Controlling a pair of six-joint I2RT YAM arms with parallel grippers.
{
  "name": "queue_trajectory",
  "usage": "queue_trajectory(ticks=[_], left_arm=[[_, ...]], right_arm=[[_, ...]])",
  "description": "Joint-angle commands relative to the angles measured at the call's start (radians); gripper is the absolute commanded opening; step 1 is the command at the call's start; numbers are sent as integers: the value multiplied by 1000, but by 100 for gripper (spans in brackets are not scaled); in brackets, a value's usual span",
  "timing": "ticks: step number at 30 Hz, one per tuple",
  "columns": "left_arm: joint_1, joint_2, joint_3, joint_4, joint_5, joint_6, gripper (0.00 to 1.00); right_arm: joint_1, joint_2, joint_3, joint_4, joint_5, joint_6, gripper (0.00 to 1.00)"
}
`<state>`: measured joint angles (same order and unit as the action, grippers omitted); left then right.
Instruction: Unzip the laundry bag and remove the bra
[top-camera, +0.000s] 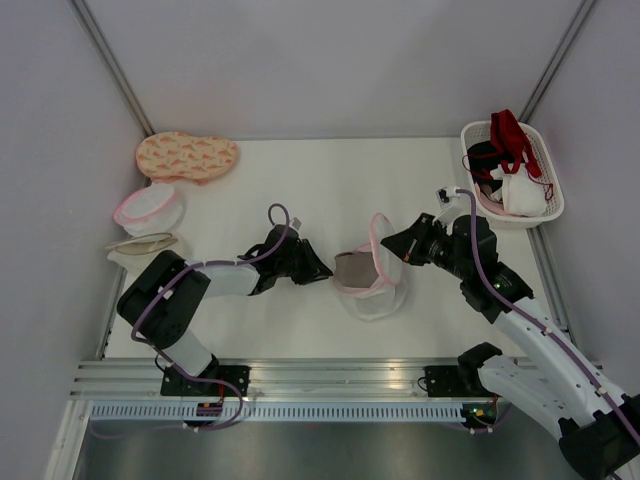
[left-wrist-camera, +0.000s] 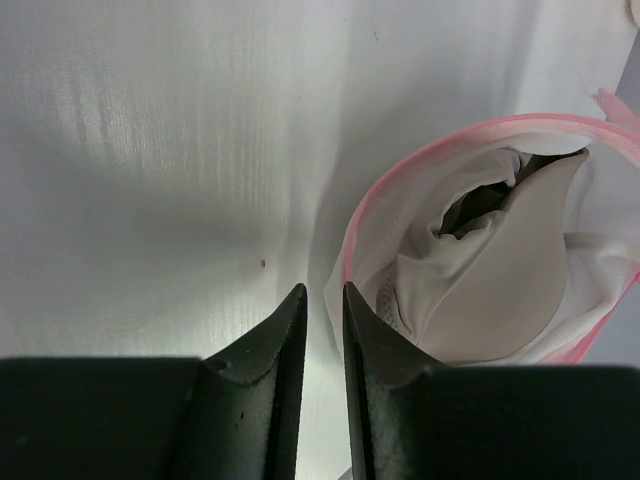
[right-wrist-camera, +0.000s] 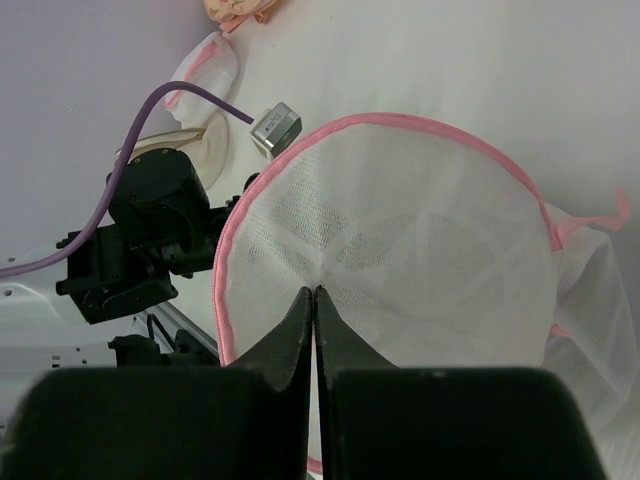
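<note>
The laundry bag (top-camera: 372, 292) lies at mid-table with its pink zipper rim open and its mesh lid lifted upright. My right gripper (top-camera: 388, 243) is shut on the middle of that lid's mesh (right-wrist-camera: 400, 220), fingertips pinched together (right-wrist-camera: 316, 292). The taupe bra (top-camera: 352, 268) sits in the open mouth, facing my left gripper (top-camera: 322, 273). In the left wrist view the bra's cup (left-wrist-camera: 500, 290) shows inside the pink rim (left-wrist-camera: 350, 240). My left gripper (left-wrist-camera: 320, 295) is only slightly open and empty, its tips just left of the rim, above the table.
A white basket (top-camera: 512, 170) with red, black and white garments stands at the back right. At the far left lie another pink-rimmed bag (top-camera: 150, 207), a beige-rimmed bag (top-camera: 140, 243) and an orange patterned pouch (top-camera: 187, 155). Walls close in the table's sides.
</note>
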<state>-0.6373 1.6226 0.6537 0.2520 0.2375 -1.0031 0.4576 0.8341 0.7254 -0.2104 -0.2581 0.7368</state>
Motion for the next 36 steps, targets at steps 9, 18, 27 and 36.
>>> queue_trajectory(ticks=[9, 18, 27, 36], left_arm=[[-5, -49, -5, 41, -24, -42, 26], [-16, 3, 24, 79, 46, -38, 28], [-50, 83, 77, 78, 89, -28, 25], [-52, 72, 64, 90, 82, -22, 2]], right_arm=[[-11, -15, 0, 16, -12, -11, 0], [-13, -12, -3, 22, -17, -8, 0], [-16, -16, -3, 14, -15, -11, 0], [-22, -24, -4, 5, 0, -13, 0]])
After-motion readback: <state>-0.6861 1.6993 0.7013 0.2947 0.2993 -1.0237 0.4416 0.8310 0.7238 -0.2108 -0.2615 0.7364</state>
